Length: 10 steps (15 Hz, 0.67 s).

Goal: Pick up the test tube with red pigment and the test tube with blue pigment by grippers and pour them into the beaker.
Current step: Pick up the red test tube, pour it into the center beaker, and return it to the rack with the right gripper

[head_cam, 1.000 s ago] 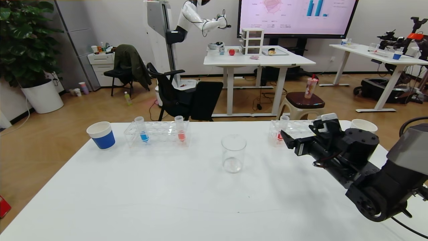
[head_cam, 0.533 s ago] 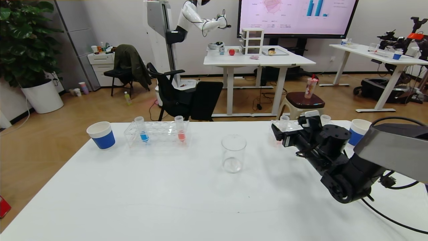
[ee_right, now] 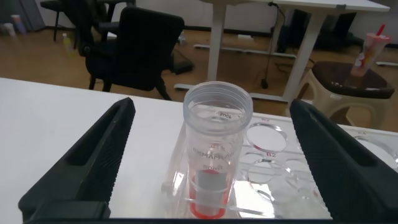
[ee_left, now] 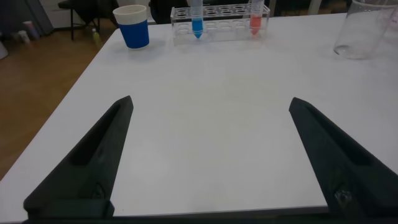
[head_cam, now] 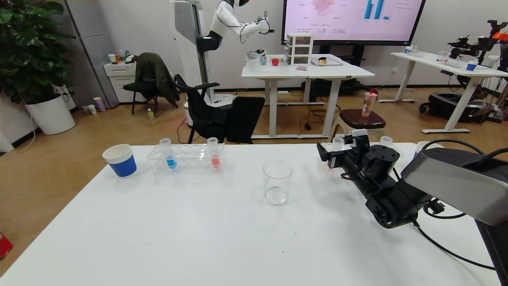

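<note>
Right gripper (head_cam: 331,153) spread wide around red tube (ee_right: 212,155), upright in rack (ee_right: 273,158) right of beaker (head_cam: 277,182). Best closed gently below the rim, then lifted straight (blue tube (head_cam: 168,153) left of beaker, for later).

Test tubes: four in the head view
- blue pigment: one, test tube with blue pigment (head_cam: 170,152)
- salmon-orange: one, salmon tube (head_cam: 214,152)
- red pigment: one, test tube with red pigment (ee_right: 214,160)
- contents hidden: one, far tube (head_cam: 385,140)

Racks: two, left rack (head_cam: 187,158), right rack (ee_right: 267,165)

Beakers: one, beaker (head_cam: 277,182)

Blue paper cups: two, left cup (head_cam: 120,160), right cup (head_cam: 419,147), mostly hidden

Grippers: two, right gripper (head_cam: 332,153), left gripper (ee_left: 208,158)
</note>
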Available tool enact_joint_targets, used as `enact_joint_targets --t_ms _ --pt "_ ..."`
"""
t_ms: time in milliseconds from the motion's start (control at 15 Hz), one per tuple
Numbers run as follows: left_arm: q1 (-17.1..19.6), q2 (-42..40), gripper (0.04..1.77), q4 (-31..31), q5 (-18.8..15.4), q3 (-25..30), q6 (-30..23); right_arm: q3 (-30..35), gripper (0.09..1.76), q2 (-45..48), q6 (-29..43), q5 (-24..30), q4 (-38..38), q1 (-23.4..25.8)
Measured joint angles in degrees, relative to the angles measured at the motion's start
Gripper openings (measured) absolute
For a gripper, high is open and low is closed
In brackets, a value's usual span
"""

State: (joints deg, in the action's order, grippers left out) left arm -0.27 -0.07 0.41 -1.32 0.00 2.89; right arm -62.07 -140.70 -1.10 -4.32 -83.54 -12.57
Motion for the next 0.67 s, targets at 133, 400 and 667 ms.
enact_joint_targets --t_ms 133,400,667 --pt "0.0 0.0 1.75 0.0 0.0 0.0 0.0 -0.5 1.74 -0.3 0.0 0.0 -0.2 0.0" --pt "0.0 0.0 1.75 0.0 0.0 0.0 0.0 -0.3 0.53 -0.2 0.0 0.0 -0.6 -0.2" --pt "0.0 0.0 1.75 0.0 0.0 0.0 0.0 0.1 0.49 0.3 -0.2 -0.8 -0.7 -0.2"
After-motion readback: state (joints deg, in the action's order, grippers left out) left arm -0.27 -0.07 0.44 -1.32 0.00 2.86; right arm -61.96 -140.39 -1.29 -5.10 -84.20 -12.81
